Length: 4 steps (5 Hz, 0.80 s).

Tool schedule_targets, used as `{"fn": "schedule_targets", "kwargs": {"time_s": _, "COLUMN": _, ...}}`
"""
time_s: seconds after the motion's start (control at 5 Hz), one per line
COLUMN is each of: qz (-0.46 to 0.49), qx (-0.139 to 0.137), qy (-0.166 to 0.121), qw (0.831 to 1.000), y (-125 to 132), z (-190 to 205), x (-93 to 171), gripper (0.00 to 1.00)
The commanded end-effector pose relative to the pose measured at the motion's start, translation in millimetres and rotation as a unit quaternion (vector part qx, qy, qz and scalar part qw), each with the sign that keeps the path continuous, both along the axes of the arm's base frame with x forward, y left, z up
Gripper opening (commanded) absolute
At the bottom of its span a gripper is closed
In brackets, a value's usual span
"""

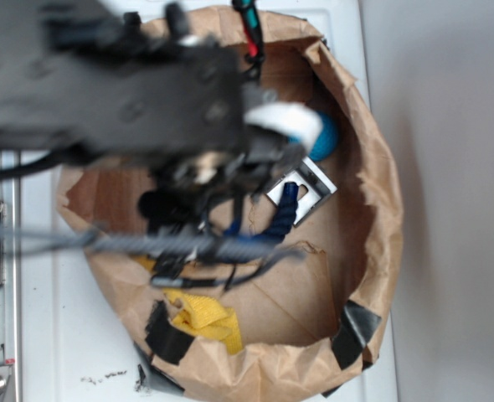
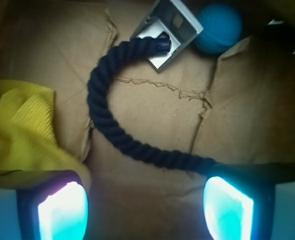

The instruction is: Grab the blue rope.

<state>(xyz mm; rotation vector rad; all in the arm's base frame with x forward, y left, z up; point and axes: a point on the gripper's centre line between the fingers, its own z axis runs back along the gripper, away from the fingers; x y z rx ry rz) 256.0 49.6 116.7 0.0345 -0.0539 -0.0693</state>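
The blue rope (image 2: 118, 129) is lying curved across the brown paper bag's floor (image 2: 152, 107) in the wrist view, one end resting on a silver bracket (image 2: 168, 31) at upper centre, the other running under the right finger. The fingers (image 2: 228, 209) are standing wide apart, holding nothing. A teal ball (image 2: 218, 27) is sitting beside the bracket; a yellow cloth (image 2: 22, 130) is lying at left. The exterior view is mostly hiding the rope behind the arm.

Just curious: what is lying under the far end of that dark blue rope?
The blue rope has its far end resting on a silver metal bracket, which lies on brown paper. Its near end disappears behind one of the fingers, so that part is hidden.
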Motion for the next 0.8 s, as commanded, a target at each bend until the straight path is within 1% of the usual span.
{"fn": "schedule_targets", "kwargs": {"time_s": 0.0, "qz": 0.005, "qx": 0.005, "qy": -0.026, "qw": 1.000, "y": 5, "z": 14, "x": 7, "gripper": 1.00}}
{"fn": "schedule_targets", "kwargs": {"time_s": 0.4, "qz": 0.005, "qx": 0.005, "qy": -0.026, "qw": 1.000, "y": 5, "z": 14, "x": 7, "gripper": 1.00}}
{"fn": "schedule_targets", "kwargs": {"time_s": 0.6, "qz": -0.079, "qx": 0.046, "qy": -0.042, "qw": 0.995, "y": -5, "z": -9, "x": -9, "gripper": 1.00}}
